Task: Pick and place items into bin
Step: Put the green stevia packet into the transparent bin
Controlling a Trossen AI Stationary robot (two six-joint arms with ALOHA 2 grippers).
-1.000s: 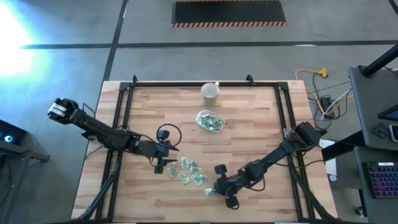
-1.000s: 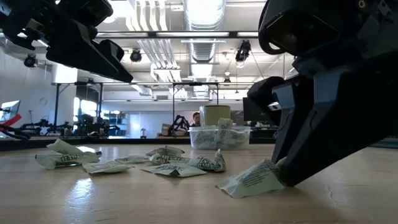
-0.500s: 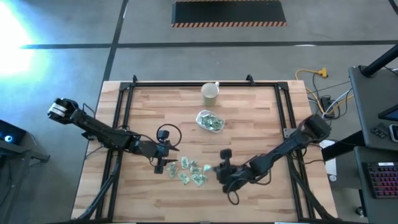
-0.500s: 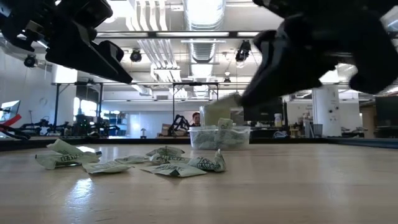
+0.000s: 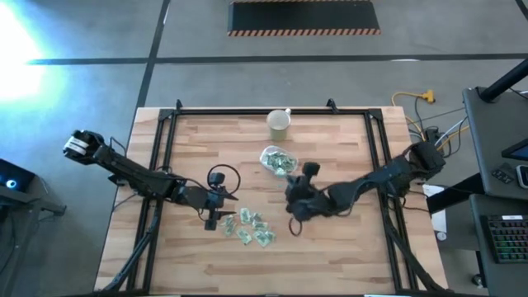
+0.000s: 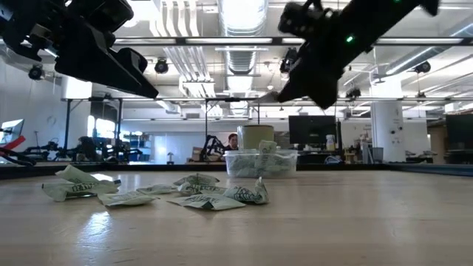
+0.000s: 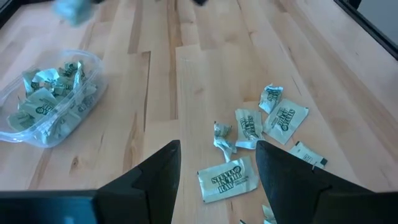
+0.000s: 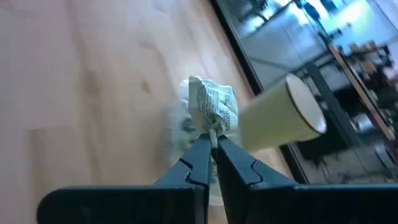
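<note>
Crinkly packet (image 8: 213, 112) (pinched, right gripper (image 8: 212, 144)).

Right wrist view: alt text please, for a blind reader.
The right end effector, shut, pinches a crinkly pale-green-and-white packet above a wooden table. Beyond it lie a blurred clear plastic tub and a pale cream cup.

From above I see the bin (image 5: 279, 161) near the table's (image 5: 346, 256) middle, with the cup (image 5: 279, 123) behind it by the far edge. My right gripper (image 5: 290, 196), pinching a packet (image 8: 213, 111), sits just to the bin's near right. Loose packets (image 5: 250, 228) lie nearer the front, my left gripper (image 5: 216, 216) just left of them.
</note>
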